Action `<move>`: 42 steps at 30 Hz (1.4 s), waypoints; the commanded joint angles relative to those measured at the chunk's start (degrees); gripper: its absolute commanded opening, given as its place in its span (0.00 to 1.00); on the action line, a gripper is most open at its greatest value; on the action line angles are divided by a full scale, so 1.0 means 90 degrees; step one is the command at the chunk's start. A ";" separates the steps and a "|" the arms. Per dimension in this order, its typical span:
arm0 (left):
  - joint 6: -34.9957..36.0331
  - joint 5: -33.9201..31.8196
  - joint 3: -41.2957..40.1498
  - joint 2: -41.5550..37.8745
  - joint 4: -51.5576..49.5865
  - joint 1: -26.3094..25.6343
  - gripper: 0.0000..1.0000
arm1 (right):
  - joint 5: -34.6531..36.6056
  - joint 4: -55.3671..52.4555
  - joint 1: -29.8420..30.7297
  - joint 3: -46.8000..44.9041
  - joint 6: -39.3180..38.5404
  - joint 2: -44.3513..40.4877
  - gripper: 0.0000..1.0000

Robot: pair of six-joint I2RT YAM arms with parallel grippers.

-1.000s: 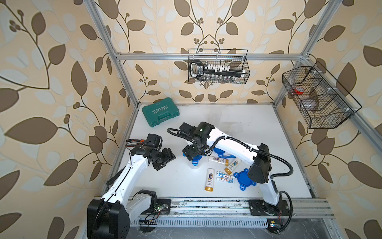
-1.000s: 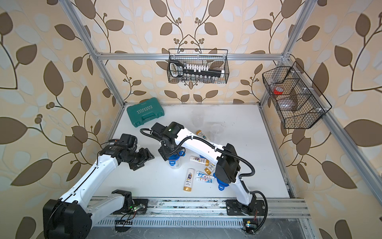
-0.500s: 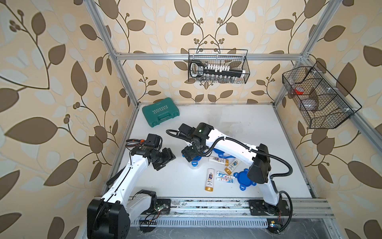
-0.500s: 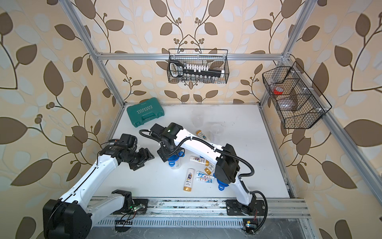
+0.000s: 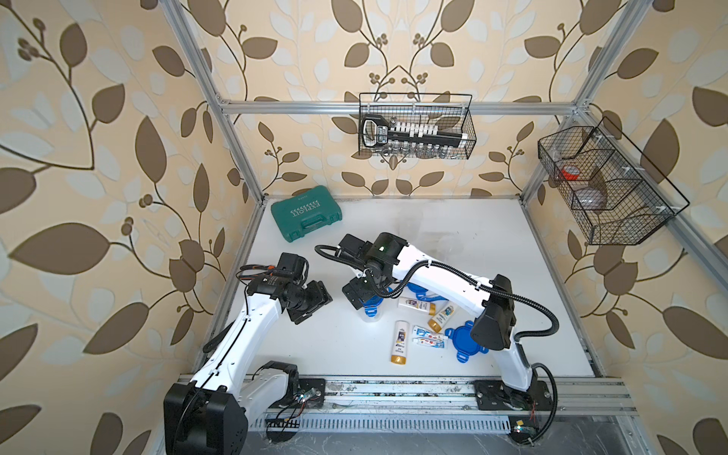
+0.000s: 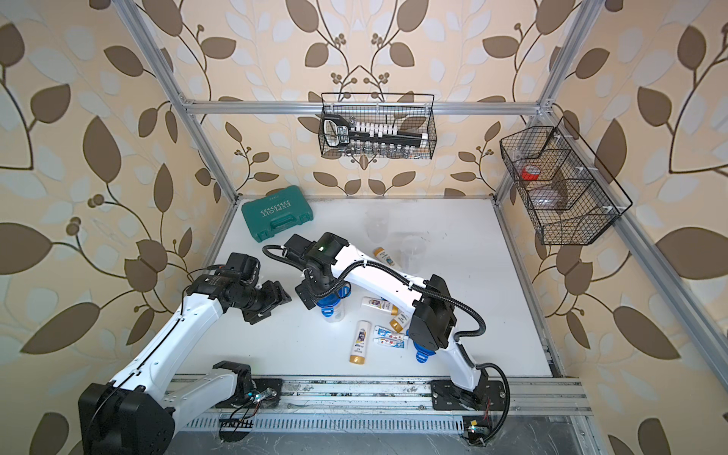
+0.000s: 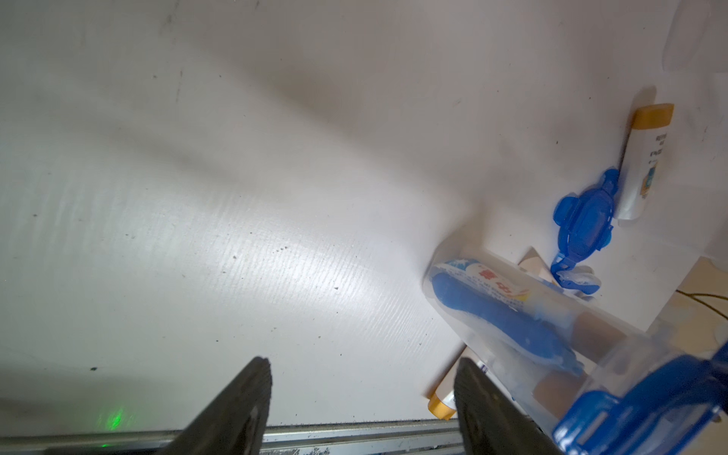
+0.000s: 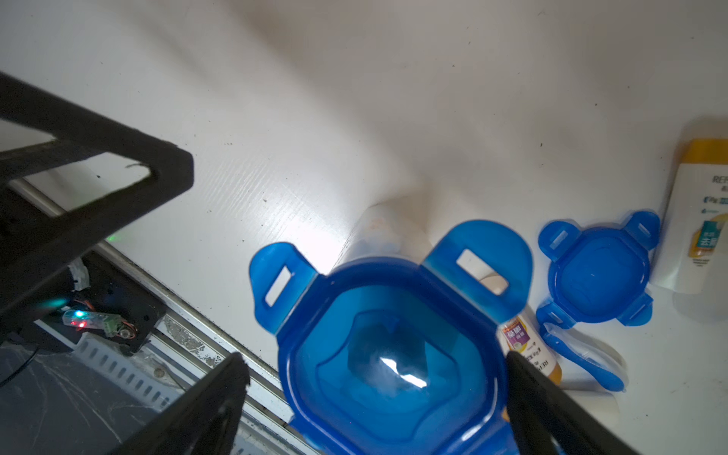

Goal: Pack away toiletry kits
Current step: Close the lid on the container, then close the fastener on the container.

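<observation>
A clear jar (image 5: 371, 315) stands upright with a blue four-tab lid (image 8: 394, 354) sitting on it; a blue toothbrush (image 7: 504, 319) and a toothpaste tube (image 7: 488, 279) show inside. My right gripper (image 8: 376, 360) hangs open over the lid, its fingers straddling it. To the jar's left my left gripper (image 7: 361, 364) is open with nothing between its fingers. Gold-capped bottles (image 5: 399, 342) (image 5: 415, 304), toothpaste tubes (image 5: 427, 338) and a spare lid (image 5: 465, 342) lie loose under the right arm. Two empty clear jars (image 6: 376, 224) (image 6: 413, 248) stand further back, a bottle (image 6: 384, 256) beside them.
A green tool case (image 5: 306, 212) lies at the back left corner. Wire baskets hang on the back wall (image 5: 415, 126) and the right wall (image 5: 606, 185). A metal rail (image 5: 394, 388) runs along the table's front edge. A second loose lid (image 8: 598, 272) lies next to the jar.
My right gripper's jaws have spread wider around the jar's lid. Both arms have barely moved.
</observation>
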 commanded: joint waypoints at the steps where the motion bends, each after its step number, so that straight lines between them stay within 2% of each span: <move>1: 0.0250 -0.0413 0.0441 -0.0122 -0.0395 0.0063 0.78 | 0.0085 -0.0235 -0.0092 0.0242 0.0198 -0.0122 1.00; 5: 0.0478 -0.0695 0.0812 -0.0123 -0.0696 0.0056 0.82 | -0.0048 -0.0144 -0.0307 0.0165 0.0287 -0.0345 1.00; 9: 0.0690 -0.0544 0.1109 -0.0064 -0.0814 0.0029 0.83 | -0.0028 -0.0157 -0.0448 0.0026 0.0332 -0.0504 1.00; 13: 0.0791 -0.0356 0.1628 0.0068 -0.0924 -0.0416 0.81 | -0.0033 -0.0134 -0.0510 -0.0469 0.0575 -0.0987 0.97; 15: 0.0788 -0.0344 0.1984 0.0217 -0.1060 -0.0842 0.79 | -0.0212 0.0234 -0.0511 -0.1179 0.0746 -0.1458 0.93; 18: 0.0741 -0.0420 0.2516 0.0570 -0.1266 -0.1537 0.76 | -0.0676 0.1048 -0.0601 -0.2348 0.1041 -0.2157 0.80; 21: 0.0548 -0.0127 0.2617 0.0823 -0.1144 -0.1699 0.68 | -0.1095 0.1690 -0.0772 -0.3081 0.1237 -0.2488 0.70; 24: 0.0500 -0.0081 0.2666 0.1084 -0.1134 -0.1738 0.62 | -0.1195 0.1908 -0.0821 -0.3136 0.1190 -0.2446 0.63; 31: 0.0679 -0.0348 0.2944 0.1616 -0.1209 -0.2053 0.57 | -0.1263 0.2024 -0.0851 -0.3079 0.0937 -0.2090 0.62; 42: 0.0542 -0.0543 0.2939 0.2088 -0.1036 -0.2405 0.56 | -0.1298 0.1957 -0.0981 -0.3158 0.0749 -0.1875 0.62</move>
